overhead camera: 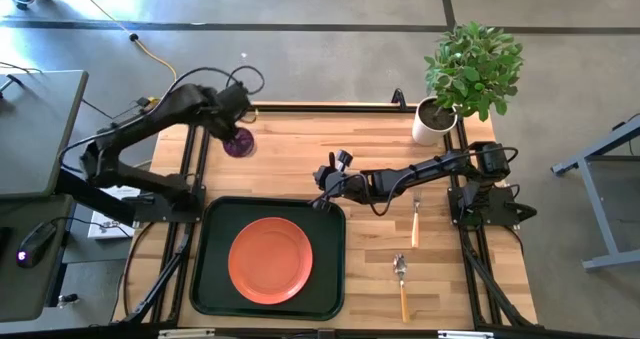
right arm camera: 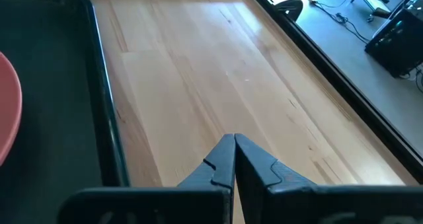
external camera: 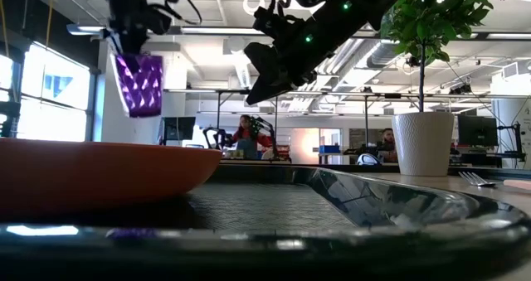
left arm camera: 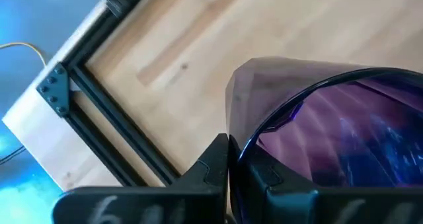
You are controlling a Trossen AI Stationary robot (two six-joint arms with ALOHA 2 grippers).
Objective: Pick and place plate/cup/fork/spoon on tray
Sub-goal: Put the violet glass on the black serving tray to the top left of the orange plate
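Above the wooden table [overhead camera: 300,154], left fingers [left arm camera: 211,168] clamped on cup [external camera: 139,84], right fingers [right arm camera: 232,159] together.

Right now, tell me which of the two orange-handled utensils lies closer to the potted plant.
The fork. It lies on the bare wood nearer the potted plant; the spoon, told by its rounded bowl, lies further off, toward the table's near edge.

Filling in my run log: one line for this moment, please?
left hand: holds cup aloft | right hand: shut, empty | plate: on tray | fork, spoon: on table
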